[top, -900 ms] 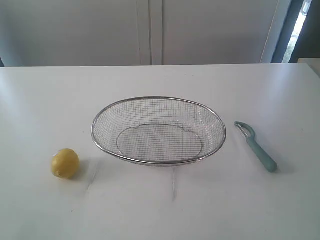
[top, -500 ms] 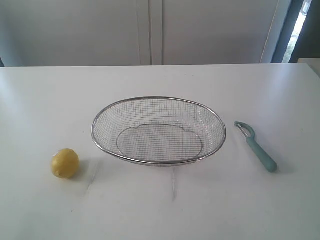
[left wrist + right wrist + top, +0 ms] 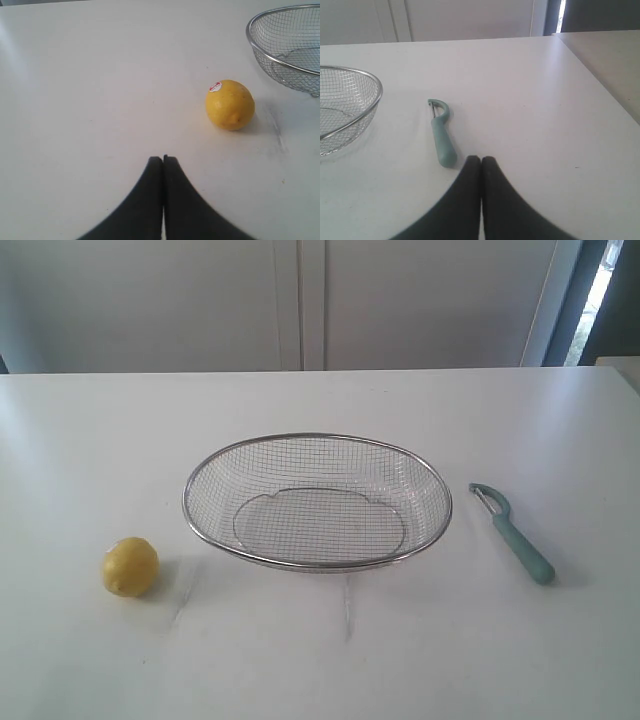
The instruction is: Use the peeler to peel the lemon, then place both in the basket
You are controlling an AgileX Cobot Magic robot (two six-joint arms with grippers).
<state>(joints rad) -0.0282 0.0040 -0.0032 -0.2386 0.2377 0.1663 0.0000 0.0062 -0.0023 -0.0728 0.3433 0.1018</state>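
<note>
The yellow lemon rests on the white table, left of the wire-mesh basket. In the left wrist view the lemon carries a small red sticker and lies ahead of my left gripper, which is shut and empty. The basket rim shows at that view's edge. The teal-handled peeler lies flat to the right of the basket. In the right wrist view the peeler lies just beyond my right gripper, also shut with nothing in it. Neither gripper appears in the exterior view.
The basket holds nothing. A white cabinet wall stands behind the table. The table's right edge runs well to the right of the peeler, with another surface beyond it.
</note>
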